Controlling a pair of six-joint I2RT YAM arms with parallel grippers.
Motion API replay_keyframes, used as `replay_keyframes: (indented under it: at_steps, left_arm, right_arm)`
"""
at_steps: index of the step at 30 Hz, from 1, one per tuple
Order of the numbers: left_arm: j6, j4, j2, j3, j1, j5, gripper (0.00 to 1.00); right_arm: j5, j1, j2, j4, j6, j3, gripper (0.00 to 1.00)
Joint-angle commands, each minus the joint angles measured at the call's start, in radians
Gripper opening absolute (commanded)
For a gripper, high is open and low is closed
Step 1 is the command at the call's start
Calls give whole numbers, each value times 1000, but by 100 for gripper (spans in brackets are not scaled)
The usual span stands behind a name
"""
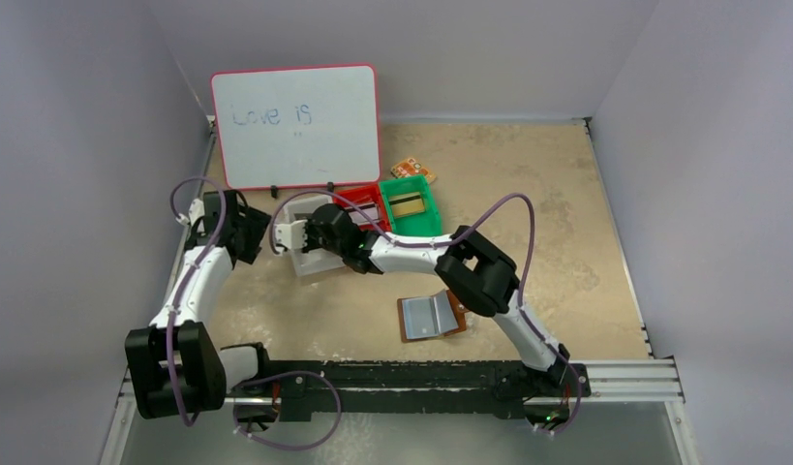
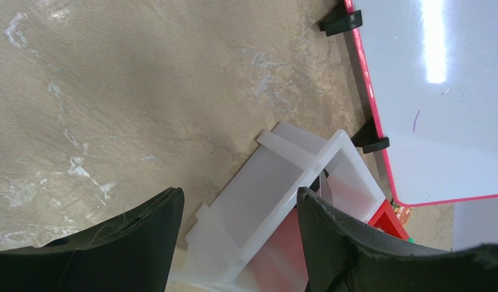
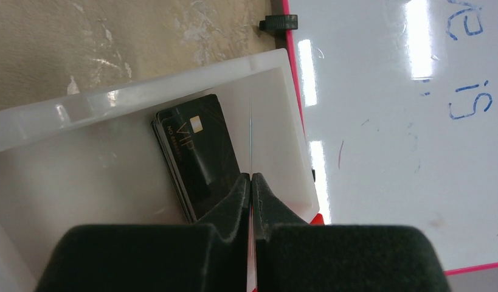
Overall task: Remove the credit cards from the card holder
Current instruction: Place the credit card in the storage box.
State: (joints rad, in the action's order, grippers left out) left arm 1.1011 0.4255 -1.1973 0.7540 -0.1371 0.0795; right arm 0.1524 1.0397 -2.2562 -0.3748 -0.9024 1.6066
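Note:
The brown card holder (image 1: 431,315) lies open on the table, its pale blue-grey pockets facing up, with no gripper near it. My right gripper (image 3: 250,179) is shut on a thin card (image 3: 250,121) seen edge-on, held over the white bin (image 3: 143,91). A small stack of black cards (image 3: 197,155) lies flat in that bin. In the top view the right gripper (image 1: 310,232) is over the white bin (image 1: 310,262). My left gripper (image 2: 239,194) is open and empty, just left of the white bin (image 2: 258,176). A gold-olive card (image 1: 409,205) lies in the green bin (image 1: 416,225).
A whiteboard (image 1: 297,126) stands right behind the bins on black feet. A red bin (image 1: 373,197) sits between the white and green ones. An orange patterned packet (image 1: 409,167) lies behind the green bin.

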Motion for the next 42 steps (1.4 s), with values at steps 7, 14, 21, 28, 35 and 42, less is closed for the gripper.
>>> replay_keyframes:
  at_steps: [7, 14, 21, 28, 35, 42]
  left_arm:
    - [9, 21, 93, 10, -8, 79, 68]
    - [45, 92, 203, 7, -8, 181, 68]
    - [72, 143, 284, 14, -8, 245, 69]
    - [77, 183, 326, 25, -8, 278, 69]
    - [79, 196, 341, 34, -9, 294, 69]
    - [77, 193, 337, 34, -8, 289, 69]
  right_arm:
    - [80, 0, -58, 22, -36, 124, 0]
    - [76, 0, -100, 30, -38, 176, 0]
    - [78, 0, -126, 36, -42, 208, 1]
    - [80, 0, -137, 48, -33, 226, 5]
    - [59, 0, -138, 63, -13, 231, 12]
    - [33, 0, -135, 69, 11, 234, 18]
